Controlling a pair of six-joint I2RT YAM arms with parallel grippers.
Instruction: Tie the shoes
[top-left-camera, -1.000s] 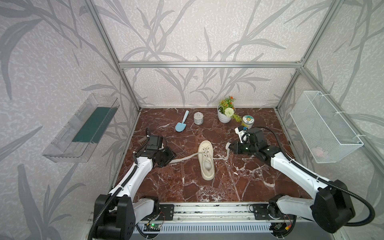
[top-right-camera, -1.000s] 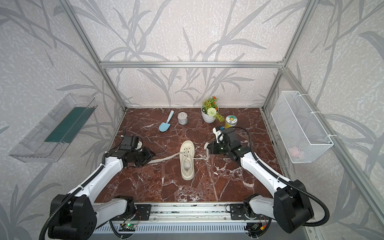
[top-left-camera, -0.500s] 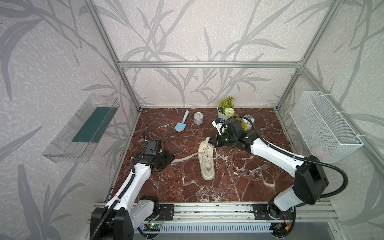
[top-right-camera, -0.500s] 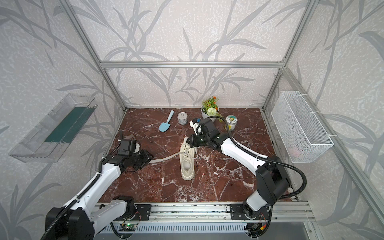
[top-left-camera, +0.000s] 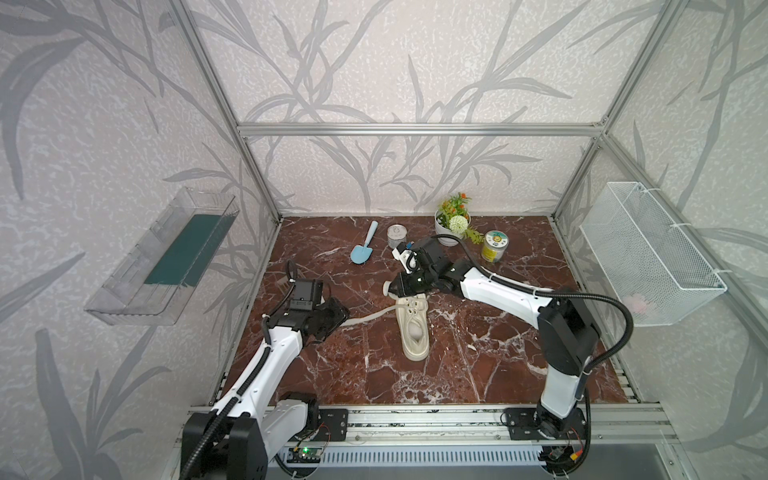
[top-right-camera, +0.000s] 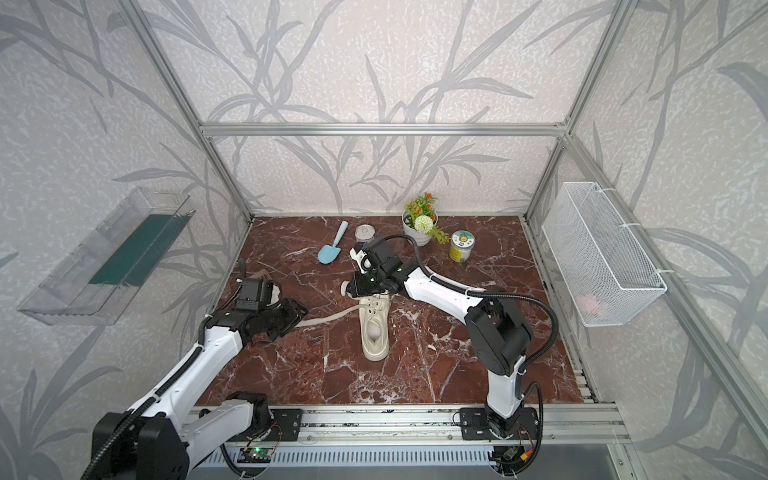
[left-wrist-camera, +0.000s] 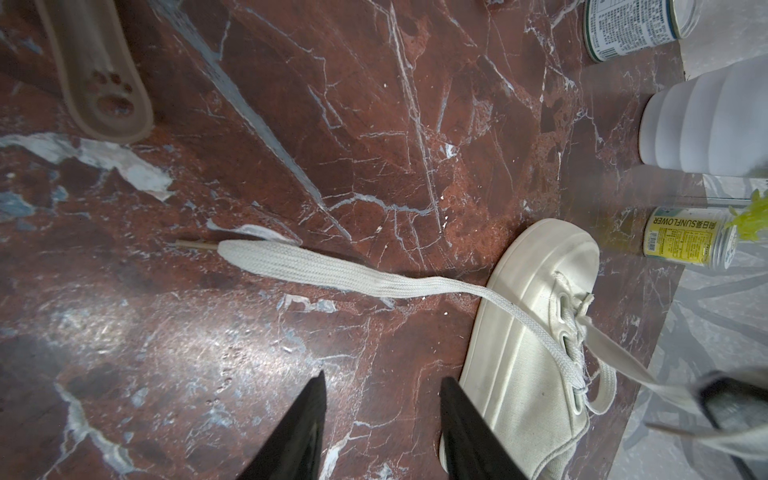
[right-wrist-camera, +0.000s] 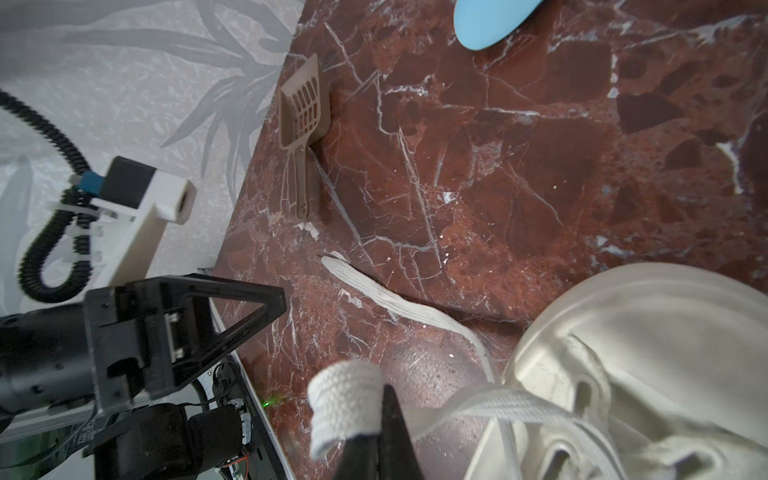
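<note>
R gripper on lace (shoe toe-away)

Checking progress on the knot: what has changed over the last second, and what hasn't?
The right gripper, shut on one lace, carried it leftward across the toe of the shoe. The left gripper stayed open beside the other lace, which lies on the table; the shoe did not move.

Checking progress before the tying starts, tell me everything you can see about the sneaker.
The sneaker is cream canvas on a thick ribbed sole, upright on the marble table, toe toward the back wall. It is untied: the loose lace lies flat leftward, untouched; the other lace is pinched by the right gripper above the toe.
</note>
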